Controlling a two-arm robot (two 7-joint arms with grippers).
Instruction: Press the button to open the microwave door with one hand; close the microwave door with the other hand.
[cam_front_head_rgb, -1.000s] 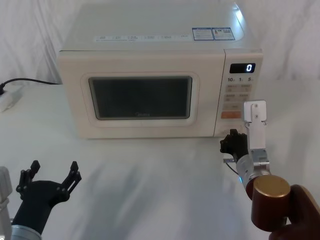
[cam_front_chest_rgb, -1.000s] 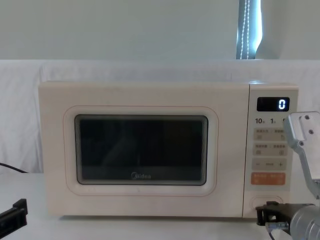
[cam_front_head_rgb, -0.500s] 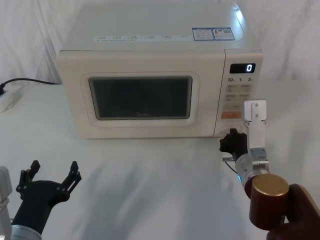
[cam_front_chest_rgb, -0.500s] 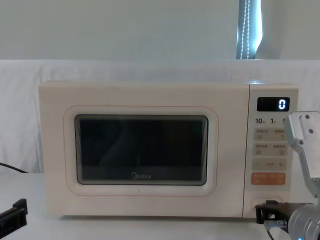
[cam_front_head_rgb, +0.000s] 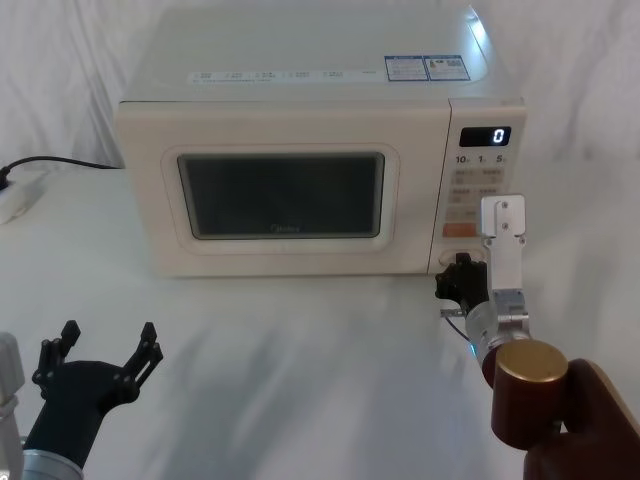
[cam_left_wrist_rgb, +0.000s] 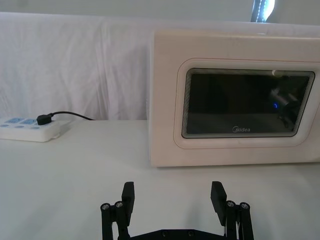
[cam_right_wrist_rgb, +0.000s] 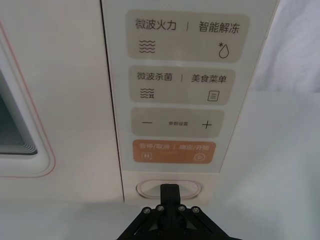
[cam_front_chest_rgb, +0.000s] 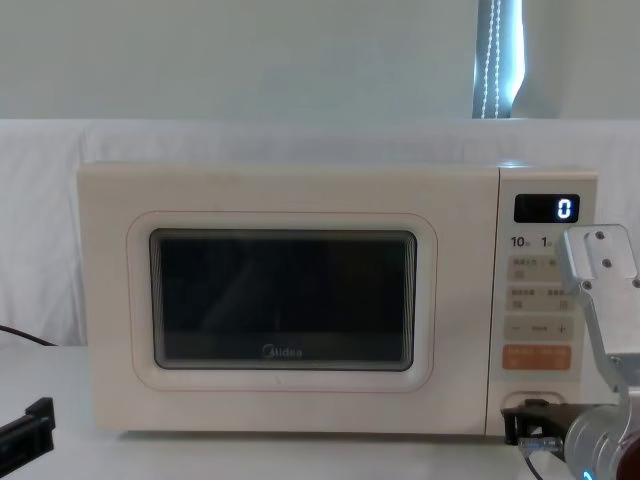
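I see the black right gripper (cam_right_wrist_rgb: 170, 192), fingers together and holding nothing, tip at the cream pill-shaped button (cam_right_wrist_rgb: 150, 188), lower centre of the right wrist view. Cream microwave door (cam_front_head_rgb: 280, 195) with dark window reads shut: nothing done yet. Black left gripper (cam_front_head_rgb: 97, 358) waits spread, lower left.

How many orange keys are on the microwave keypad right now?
1. The orange key sits just above the button, which the right gripper is at. No other keys look orange.

Open table (cam_front_head_rgb: 300, 340) stretches before the closed microwave door (cam_front_head_rgb: 280, 195); a power strip (cam_front_head_rgb: 20, 195) lies off to the left.
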